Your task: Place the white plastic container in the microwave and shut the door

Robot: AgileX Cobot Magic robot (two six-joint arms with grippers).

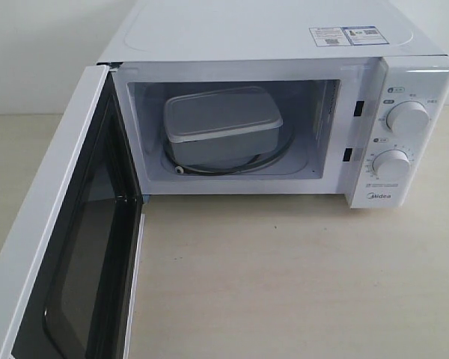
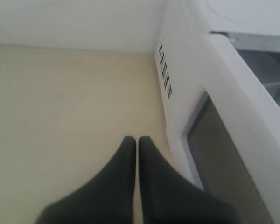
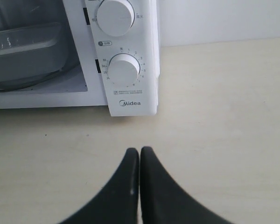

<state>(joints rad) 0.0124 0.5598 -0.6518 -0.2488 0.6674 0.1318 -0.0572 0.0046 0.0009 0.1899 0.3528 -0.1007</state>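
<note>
The left gripper's (image 2: 137, 140) two dark fingers are pressed together tip to tip with nothing between them. It hangs over the bare table (image 2: 60, 116) off the microwave's (image 2: 177, 60) vented side wall, just outside the swung-out door (image 2: 252, 112). The right gripper (image 3: 139, 150) is the same, its fingers closed against each other and empty. It is well up over the table, out in front of the microwave's control panel.

Neither touches the white plastic container (image 1: 221, 120), which is well apart from both. It sits inside the microwave's (image 1: 284, 37) cavity on the glass turntable (image 1: 273, 155), lid up and somewhat toward the hinge side. From the right wrist view only its end shows, past the panel's edge.

Its long axis runs across the cavity, roughly parallel to the microwave's front opening. It is skewed a little, so that the end nearer the dials (image 1: 408, 117) is turned slightly toward the back wall.

The door (image 1: 52, 224) stands wide open, swung out toward the front from the hinge side of the microwave, its dark inner frame facing the opening.
</note>
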